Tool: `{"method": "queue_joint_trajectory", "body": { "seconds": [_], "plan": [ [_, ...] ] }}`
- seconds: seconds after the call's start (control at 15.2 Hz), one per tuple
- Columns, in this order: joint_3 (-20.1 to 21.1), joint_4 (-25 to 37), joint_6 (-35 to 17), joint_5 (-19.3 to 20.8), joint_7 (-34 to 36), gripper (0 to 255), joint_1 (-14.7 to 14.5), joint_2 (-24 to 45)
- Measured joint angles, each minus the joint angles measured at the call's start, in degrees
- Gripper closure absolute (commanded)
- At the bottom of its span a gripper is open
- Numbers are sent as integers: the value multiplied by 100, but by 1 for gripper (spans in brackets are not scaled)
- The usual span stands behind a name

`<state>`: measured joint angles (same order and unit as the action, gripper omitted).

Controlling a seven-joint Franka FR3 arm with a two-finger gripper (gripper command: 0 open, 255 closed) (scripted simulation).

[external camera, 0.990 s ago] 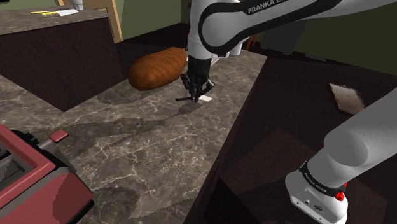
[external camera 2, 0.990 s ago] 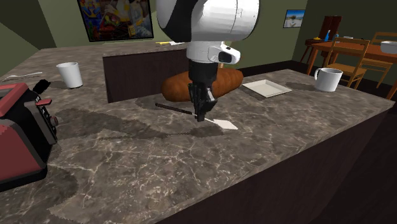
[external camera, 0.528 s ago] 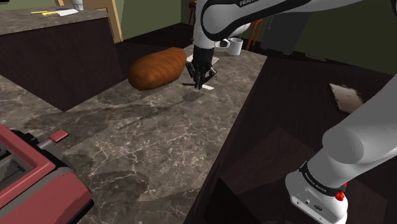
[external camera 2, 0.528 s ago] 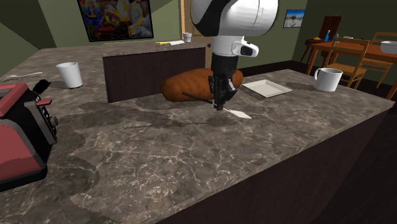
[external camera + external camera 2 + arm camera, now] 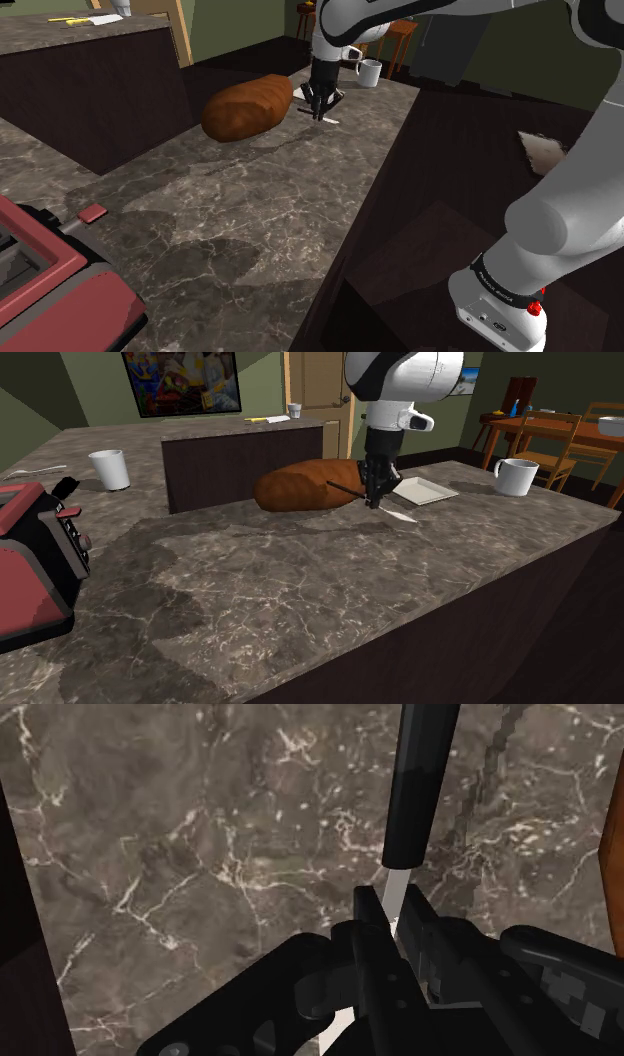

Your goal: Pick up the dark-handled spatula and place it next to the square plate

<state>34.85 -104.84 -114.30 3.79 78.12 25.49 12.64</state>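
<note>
My gripper [image 5: 378, 498] is shut on the spatula's thin white neck [image 5: 395, 892], just above the marble counter. The spatula's dark handle [image 5: 345, 486] points toward the bread loaf and its white blade [image 5: 402, 514] slants down toward the counter. In the wrist view the black handle [image 5: 420, 784] reaches away from my fingers [image 5: 369, 918]. The white square plate [image 5: 421, 490] lies right behind the gripper, close to the blade. In the shoulder view the gripper [image 5: 319, 108] hangs at the counter's far end with the blade [image 5: 329, 120] below it.
A brown bread loaf [image 5: 300, 488] lies beside the gripper on the second exterior view's left. A white mug [image 5: 517, 477] stands past the plate. A red toaster [image 5: 30, 567] and a white cup [image 5: 110, 469] are far off. The counter edge [image 5: 375, 190] drops away.
The gripper has carried the spatula along the counter away from the toaster, past the bread loaf, up to the square plate. The grip stayed shut.
</note>
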Motion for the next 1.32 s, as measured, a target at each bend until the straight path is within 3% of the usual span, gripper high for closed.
{"method": "queue_joint_trajectory", "body": {
  "seconds": [0.53, 1.32],
  "plan": [
    [-385, 1519, 475, 556, -422, 255, 44, 1198],
    [-490, 1080, -253, 740, -362, 255, 13, 1528]
  ]
}}
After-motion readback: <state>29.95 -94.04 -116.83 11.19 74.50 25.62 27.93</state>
